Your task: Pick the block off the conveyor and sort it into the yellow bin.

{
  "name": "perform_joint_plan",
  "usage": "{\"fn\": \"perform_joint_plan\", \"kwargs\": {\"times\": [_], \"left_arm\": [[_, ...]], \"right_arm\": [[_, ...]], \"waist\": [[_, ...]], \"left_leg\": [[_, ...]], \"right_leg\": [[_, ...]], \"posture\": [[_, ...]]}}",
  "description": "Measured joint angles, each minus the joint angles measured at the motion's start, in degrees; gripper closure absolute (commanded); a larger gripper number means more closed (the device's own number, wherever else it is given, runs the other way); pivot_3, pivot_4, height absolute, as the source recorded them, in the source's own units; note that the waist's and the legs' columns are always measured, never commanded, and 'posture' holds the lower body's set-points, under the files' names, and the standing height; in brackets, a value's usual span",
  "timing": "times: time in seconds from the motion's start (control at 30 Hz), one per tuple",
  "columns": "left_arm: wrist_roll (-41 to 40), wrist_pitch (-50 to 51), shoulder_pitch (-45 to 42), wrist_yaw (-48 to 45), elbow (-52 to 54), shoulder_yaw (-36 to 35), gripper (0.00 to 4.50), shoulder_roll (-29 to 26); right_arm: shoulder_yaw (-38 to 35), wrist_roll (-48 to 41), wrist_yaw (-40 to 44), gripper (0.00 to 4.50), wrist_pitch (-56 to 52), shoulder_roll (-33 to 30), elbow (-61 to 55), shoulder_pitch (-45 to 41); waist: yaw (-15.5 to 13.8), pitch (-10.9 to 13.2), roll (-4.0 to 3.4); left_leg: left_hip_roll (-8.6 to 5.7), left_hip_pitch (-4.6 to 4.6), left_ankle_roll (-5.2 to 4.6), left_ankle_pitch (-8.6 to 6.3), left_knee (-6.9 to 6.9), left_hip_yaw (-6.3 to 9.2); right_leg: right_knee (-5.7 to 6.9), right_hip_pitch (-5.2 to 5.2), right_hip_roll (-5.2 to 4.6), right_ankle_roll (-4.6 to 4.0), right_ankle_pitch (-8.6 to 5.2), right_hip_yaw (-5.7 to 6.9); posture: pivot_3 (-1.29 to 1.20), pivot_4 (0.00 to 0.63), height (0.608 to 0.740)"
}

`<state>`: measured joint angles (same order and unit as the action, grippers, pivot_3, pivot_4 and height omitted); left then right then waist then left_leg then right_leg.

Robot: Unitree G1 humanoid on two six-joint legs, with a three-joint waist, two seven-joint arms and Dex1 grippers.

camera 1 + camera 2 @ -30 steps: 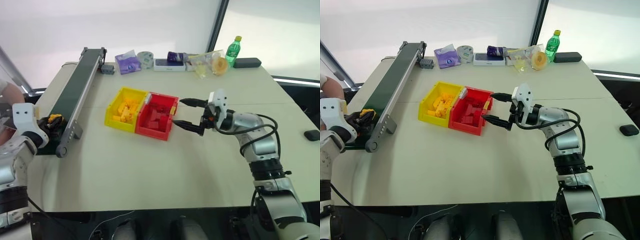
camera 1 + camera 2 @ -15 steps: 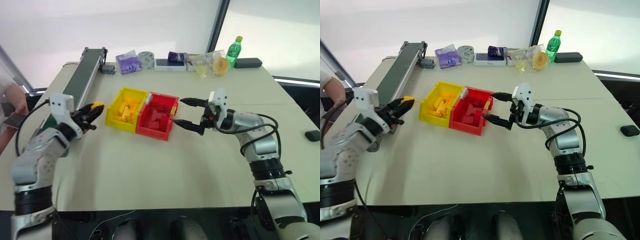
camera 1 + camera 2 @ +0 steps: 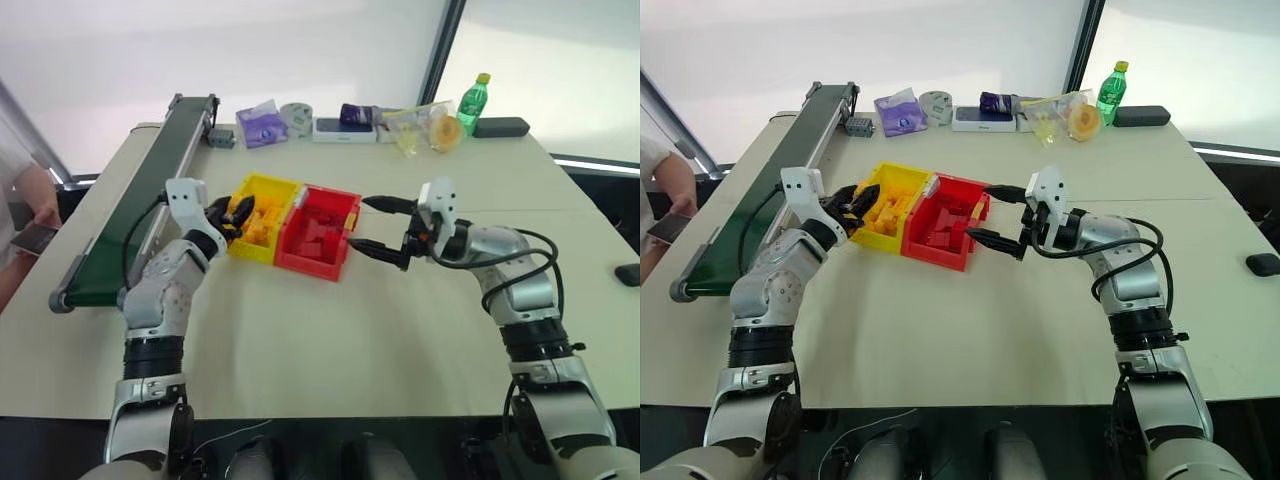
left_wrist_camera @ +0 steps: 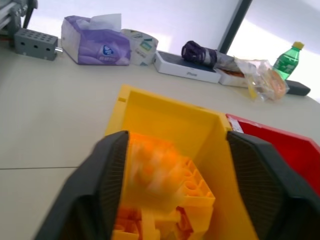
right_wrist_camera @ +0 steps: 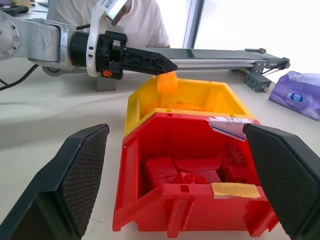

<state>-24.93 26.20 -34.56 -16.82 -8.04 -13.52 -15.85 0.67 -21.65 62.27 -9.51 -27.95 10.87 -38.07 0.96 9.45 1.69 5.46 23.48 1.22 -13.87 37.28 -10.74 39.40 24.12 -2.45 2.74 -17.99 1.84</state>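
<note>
Block (image 5: 166, 82) in mid-air just under the tips of the left claw (image 3: 235, 214), above the near-left corner of the yellow bin (image 3: 262, 183), left of frame centre. Too blurred to tell its facing or long axis; roughly cube-shaped. Left claw spread wide, gripping nothing, pointing toward the upper right of the frame. Right claw (image 3: 362, 222) also spread, empty, pointing left at the right wall of the red bin (image 3: 312, 263), just beside it.

Two bins, touching side by side at frame centre: yellow one with a heap of yellow bricks, too many to count; red one with red bricks. White label on the red bin's left rim, writing too small to read; strip of tan tape on its right wall.

One conveyor (image 3: 130, 210), long axis from lower left up to the upper left of the tabletop (image 3: 350, 340).

Along the top edge: one purple tissue pack (image 3: 261, 123) with a blue round mark, unreadable; one tape roll (image 3: 294, 115); one green bottle (image 3: 472, 100) with a yellow cap.

Person's hand (image 3: 30, 190) at far left, over a phone (image 3: 32, 238).
</note>
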Motion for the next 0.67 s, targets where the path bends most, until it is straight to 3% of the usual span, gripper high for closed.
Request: {"fn": "perform_joint_plan", "kwargs": {"times": [0.13, 0.27, 0.47, 0.67], "left_arm": [[1.95, -0.85, 0.08, 0.41, 0.14, 1.16, 0.03, -0.67], [-1.81, 2.17, 3.98, -2.00, 6.90, -0.85, 0.03, -3.42], [-8.49, 7.19, 17.60, -8.05, 19.91, -7.09, 0.03, -12.06], [-9.59, 5.59, 29.14, -15.27, 22.17, -15.21, 0.03, -20.43]], "right_arm": [[-0.02, 0.00, 0.01, 0.00, 0.24, -0.09, 0.00, 0.08], [-0.16, 0.02, 0.00, 0.00, 0.40, -0.33, -0.05, 0.38], [-0.34, 0.06, 0.35, 0.00, 0.53, -0.62, -0.07, 0.52], [-0.39, 0.13, 1.84, 0.00, 1.23, -1.49, 1.18, -0.12]], "waist": [[-0.02, 0.00, 0.00], [0.31, 0.00, 0.00], [0.42, 0.00, 0.00], [-0.01, 0.01, -0.01]], "left_leg": [[0.01, 0.00, 0.00, 0.00, 0.00, 0.00], [0.13, -0.01, 0.00, 0.00, -0.05, -0.01], [0.18, -0.01, 0.01, 0.00, -0.06, 0.00], [0.13, -0.01, 0.00, -0.01, -0.04, 0.00]], "right_leg": [[0.00, 0.00, 0.00, 0.00, 0.00, 0.00], [-0.01, 0.02, -0.04, 0.00, 0.00, -0.02], [-0.01, 0.03, -0.04, -0.01, 0.00, -0.02], [-0.02, 0.01, -0.13, -0.01, -0.01, 0.00]], "posture": [[0.00, 0.150, 0.740], [0.00, 0.150, 0.740], [0.00, 0.150, 0.740], [0.00, 0.150, 0.740]]}}
